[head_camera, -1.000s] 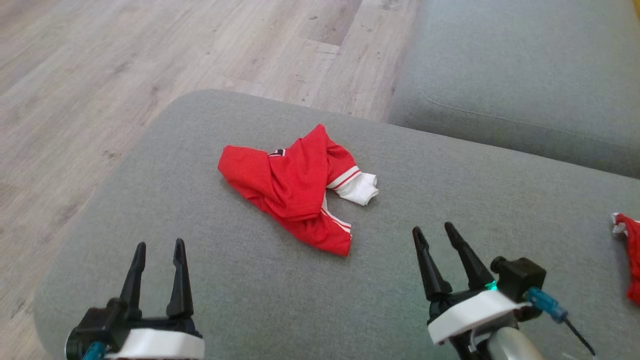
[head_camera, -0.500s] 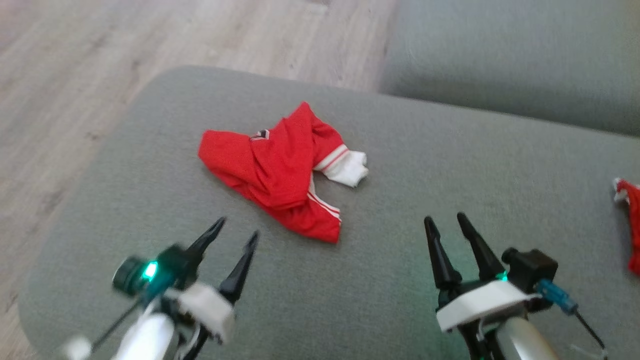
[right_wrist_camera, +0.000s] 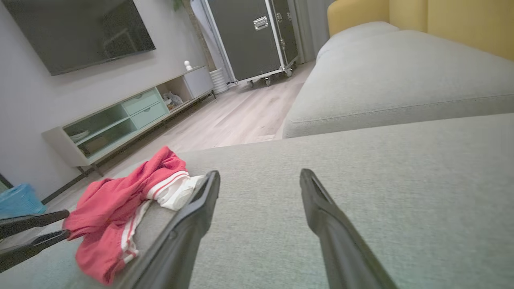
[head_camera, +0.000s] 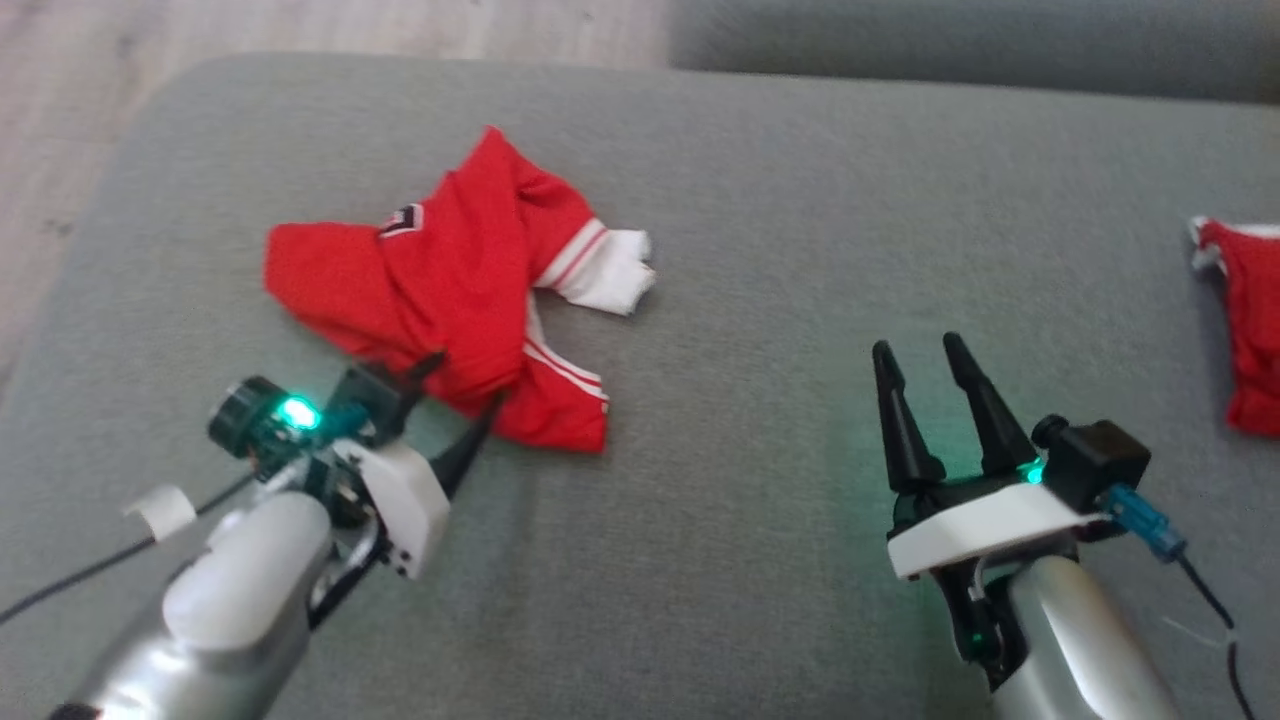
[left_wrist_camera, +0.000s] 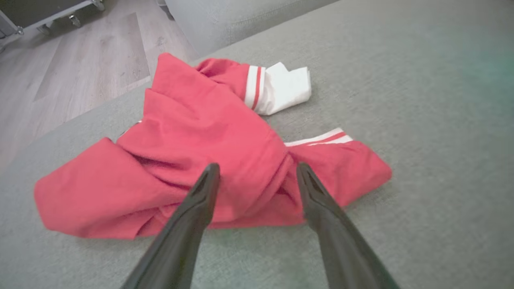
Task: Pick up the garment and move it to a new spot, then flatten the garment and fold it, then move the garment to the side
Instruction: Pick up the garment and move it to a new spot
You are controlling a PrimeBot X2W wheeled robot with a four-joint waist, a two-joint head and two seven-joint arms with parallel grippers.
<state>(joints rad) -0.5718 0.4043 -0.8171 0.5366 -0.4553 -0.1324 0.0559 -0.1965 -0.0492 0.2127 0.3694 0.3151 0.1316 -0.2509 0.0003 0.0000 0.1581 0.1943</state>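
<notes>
A wide grey sofa cushion (head_camera: pixel 750 500) carries a crumpled red garment (head_camera: pixel 450 290) that lies toward the cushion's far left corner, set in from both edges. The garment is bunched and folded over itself, with a white cuff (head_camera: pixel 610 280) edged in 2 red-and-white bands poking out on its right side and a second striped hem along its near right end. The left gripper (head_camera: pixel 466 378) hangs low at the garment's near edge, its 2 dark fingers spread wide and aimed into the cloth, so that a raised fold of red fabric sits in line between the tips; whether the tips touch the cloth cannot be told. A green light glows on its wrist. The right gripper (head_camera: pixel 916 345) hovers over bare grey fabric toward the cushion's near right, well apart from the garment, its 2 fingers also spread wide and pinching nothing. A second piece of red cloth (head_camera: pixel 1250 320) lies toward the cushion's right side, partly cut off by the frame. Pale wood floor (head_camera: pixel 60 150) runs past the cushion's far left corner, and another grey cushion (head_camera: pixel 950 40) sits beyond the far edge. From the right wrist, the room beyond shows a wall-mounted television (right_wrist_camera: pixel 80 32), a low cabinet (right_wrist_camera: pixel 120 120) and a black wheeled case (right_wrist_camera: pixel 253 36)
</notes>
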